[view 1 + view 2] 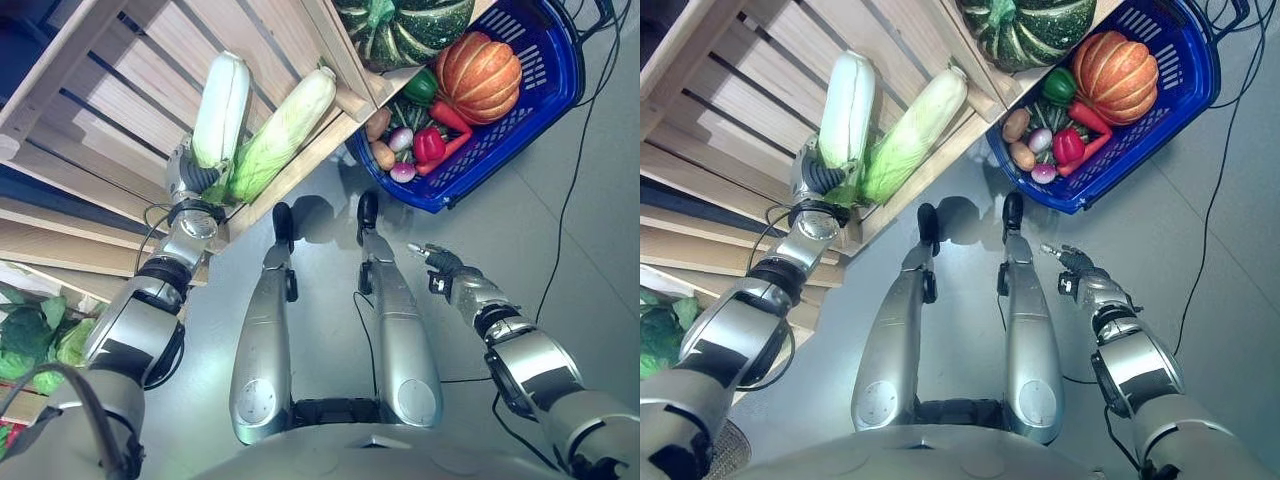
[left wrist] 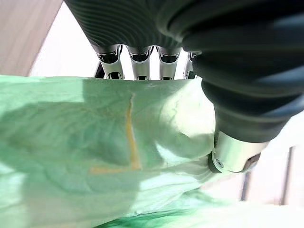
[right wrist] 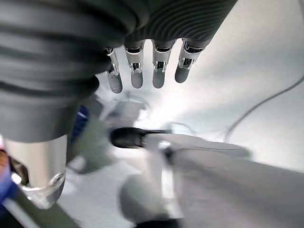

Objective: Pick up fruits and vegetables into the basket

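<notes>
Cabbage [image 2: 118,156], green leaf end pressed against the left hand [image 1: 186,176], was gripped by fingers [image 2: 137,64] and thumb curled round it, in the wooden crate [image 1: 90,90]. Second cabbage [image 1: 285,130] alongside. Blue basket [image 1: 555,95] nearby held produce. Right hand [image 1: 440,263] was seen over the floor, fingers straight, apart.

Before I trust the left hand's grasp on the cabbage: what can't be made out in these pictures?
- Left hand: left wrist view, fingertips hidden behind the cabbage; eye views, cabbage covers its fingers.
- Striped squash: eye views, cut off by the top edge.
- Small vegetables in the blue basket: eye views, partly under the crate edge.
</notes>
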### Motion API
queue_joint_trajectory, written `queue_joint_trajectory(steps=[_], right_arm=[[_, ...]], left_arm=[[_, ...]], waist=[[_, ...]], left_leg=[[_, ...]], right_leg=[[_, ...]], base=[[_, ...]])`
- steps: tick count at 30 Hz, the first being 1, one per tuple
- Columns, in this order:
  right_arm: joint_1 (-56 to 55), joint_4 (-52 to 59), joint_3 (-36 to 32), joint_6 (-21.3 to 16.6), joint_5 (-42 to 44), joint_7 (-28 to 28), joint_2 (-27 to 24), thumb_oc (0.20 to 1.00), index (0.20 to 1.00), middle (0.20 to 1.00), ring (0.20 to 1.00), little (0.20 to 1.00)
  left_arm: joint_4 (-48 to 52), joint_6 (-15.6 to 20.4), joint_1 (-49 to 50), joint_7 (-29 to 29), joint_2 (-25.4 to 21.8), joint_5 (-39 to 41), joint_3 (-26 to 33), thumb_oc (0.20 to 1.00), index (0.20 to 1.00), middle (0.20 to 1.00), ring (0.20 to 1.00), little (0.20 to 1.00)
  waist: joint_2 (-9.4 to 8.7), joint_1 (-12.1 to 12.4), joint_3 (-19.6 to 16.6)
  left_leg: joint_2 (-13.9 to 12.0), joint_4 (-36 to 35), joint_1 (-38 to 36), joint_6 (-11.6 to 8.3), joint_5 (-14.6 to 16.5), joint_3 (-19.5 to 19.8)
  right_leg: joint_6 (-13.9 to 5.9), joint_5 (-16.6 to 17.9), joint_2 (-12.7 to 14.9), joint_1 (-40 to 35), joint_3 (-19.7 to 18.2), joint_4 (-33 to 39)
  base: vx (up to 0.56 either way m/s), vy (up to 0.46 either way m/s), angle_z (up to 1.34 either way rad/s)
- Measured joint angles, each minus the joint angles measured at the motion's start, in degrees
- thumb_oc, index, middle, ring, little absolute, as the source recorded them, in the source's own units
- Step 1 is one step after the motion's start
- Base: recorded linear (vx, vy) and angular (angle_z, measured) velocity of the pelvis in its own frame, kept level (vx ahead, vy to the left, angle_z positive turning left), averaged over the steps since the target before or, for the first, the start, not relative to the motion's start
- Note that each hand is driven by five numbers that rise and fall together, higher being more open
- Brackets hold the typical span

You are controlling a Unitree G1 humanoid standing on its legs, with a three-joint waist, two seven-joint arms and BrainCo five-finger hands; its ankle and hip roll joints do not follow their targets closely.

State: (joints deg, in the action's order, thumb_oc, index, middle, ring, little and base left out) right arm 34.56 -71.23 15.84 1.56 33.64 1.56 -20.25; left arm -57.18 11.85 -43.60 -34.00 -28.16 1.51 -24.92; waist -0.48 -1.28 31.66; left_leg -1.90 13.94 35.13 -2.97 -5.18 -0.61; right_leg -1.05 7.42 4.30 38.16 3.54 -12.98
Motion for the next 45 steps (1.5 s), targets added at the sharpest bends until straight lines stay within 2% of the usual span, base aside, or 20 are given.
queue_joint_trajectory(steps=[5,9,13,19,26,32,36,38,41,45], right_arm=[[-0.21,4.02,-2.75,-4.45,2.40,3.45,-0.39,1.000,1.000,1.000,1.000,1.000],[-1.12,9.57,-4.64,-7.92,3.46,8.30,-0.81,1.000,1.000,1.000,1.000,1.000],[-3.89,19.58,-6.39,-12.45,3.44,16.23,-0.69,1.000,1.000,1.000,1.000,1.000],[-5.09,27.31,-7.14,-18.49,2.87,26.90,-0.61,1.000,1.000,1.000,1.000,1.000],[-5.37,34.41,-8.84,-22.54,-0.78,36.73,0.27,1.000,1.000,1.000,1.000,1.000],[-5.61,38.35,-9.42,-25.45,-4.54,42.09,0.69,1.000,1.000,1.000,1.000,1.000],[-5.89,42.43,-9.40,-27.10,-6.88,42.63,0.85,1.000,1.000,1.000,1.000,1.000],[-5.84,45.90,-9.36,-27.74,-7.05,41.12,0.90,1.000,1.000,1.000,1.000,1.000],[-5.89,49.53,-8.98,-27.85,-6.45,35.97,0.99,1.000,1.000,1.000,1.000,1.000],[-6.47,52.62,-7.08,-27.80,-2.51,24.06,1.31,1.000,1.000,1.000,1.000,1.000]], left_arm=[[5.33,2.43,1.76,0.94,-0.68,0.72,0.00,0.200,0.200,0.200,0.200,0.200],[9.92,4.74,3.20,2.15,-1.85,0.83,0.00,0.200,0.200,0.200,0.200,0.200],[17.27,6.08,5.93,3.46,-1.95,0.85,0.03,0.200,0.200,0.200,0.200,0.200],[21.37,8.60,6.25,5.90,-2.06,0.82,0.09,0.200,0.200,0.200,0.200,0.200],[25.35,9.88,6.35,8.56,-2.88,0.84,0.08,0.200,0.200,0.200,0.200,0.200],[27.35,10.94,6.26,9.98,-3.42,1.12,0.14,0.200,0.200,0.200,0.200,0.200],[27.73,10.94,6.20,12.38,-3.46,1.37,0.12,0.200,0.200,0.200,0.200,0.200],[28.33,10.94,6.20,14.03,-3.48,1.37,0.12,0.200,0.200,0.200,0.200,0.200],[30.65,10.95,6.14,16.35,-3.83,1.37,0.12,0.200,0.200,0.200,0.200,0.200],[33.88,10.95,5.93,19.95,-4.14,1.33,0.05,0.200,0.200,0.200,0.200,0.200]], waist=[[-0.13,0.65,0.06],[-0.24,0.83,0.12],[-0.36,0.81,0.17],[-0.86,0.61,0.34],[-0.93,-0.15,0.35],[-0.93,-0.30,0.35],[-0.92,-0.38,0.35],[-0.91,-0.38,0.35],[-0.91,-0.35,0.35],[-0.91,-0.23,0.35]], left_leg=[[0.01,-0.28,-1.68,0.01,0.03,0.35],[0.02,-0.20,-1.72,-0.18,0.08,0.66],[0.04,-0.19,-1.83,-0.13,0.06,0.69],[0.04,-0.24,-1.91,-0.13,0.07,0.69],[0.07,-0.33,-2.08,0.01,0.05,0.57],[0.06,-0.40,-2.48,0.08,0.17,-0.21],[0.05,-0.49,-2.48,0.08,0.18,-0.30],[0.05,-0.68,-2.48,0.08,0.17,-0.45],[0.02,-0.84,-2.52,0.07,0.16,-0.59],[0.01,-1.32,-2.74,-0.01,0.02,-0.71]], right_leg=[[0.05,-0.05,0.01,-1.91,0.26,0.47],[0.05,-0.04,-0.01,-2.08,0.28,0.42],[0.04,-0.04,0.00,-2.24,0.28,0.48],[0.04,-0.04,-0.03,-2.36,0.26,0.65],[0.03,-0.03,-0.04,-2.52,0.21,0.89],[0.02,-0.02,-0.02,-2.67,0.00,0.89],[0.02,-0.02,-0.01,-2.61,0.00,0.93],[0.02,-0.03,0.00,-2.45,-0.05,0.96],[0.02,-0.03,-0.01,-2.39,-0.07,1.02],[0.02,-0.04,-0.03,-2.39,-0.07,1.13]], base=[[0.00,-0.006,0.01],[0.00,-0.006,0.02],[0.00,0.000,0.00],[0.00,0.000,0.00],[0.00,0.010,-0.01],[0.00,0.013,-0.03],[0.00,0.000,0.00],[0.00,0.000,0.00],[0.00,0.000,0.00],[0.00,0.000,0.00]])
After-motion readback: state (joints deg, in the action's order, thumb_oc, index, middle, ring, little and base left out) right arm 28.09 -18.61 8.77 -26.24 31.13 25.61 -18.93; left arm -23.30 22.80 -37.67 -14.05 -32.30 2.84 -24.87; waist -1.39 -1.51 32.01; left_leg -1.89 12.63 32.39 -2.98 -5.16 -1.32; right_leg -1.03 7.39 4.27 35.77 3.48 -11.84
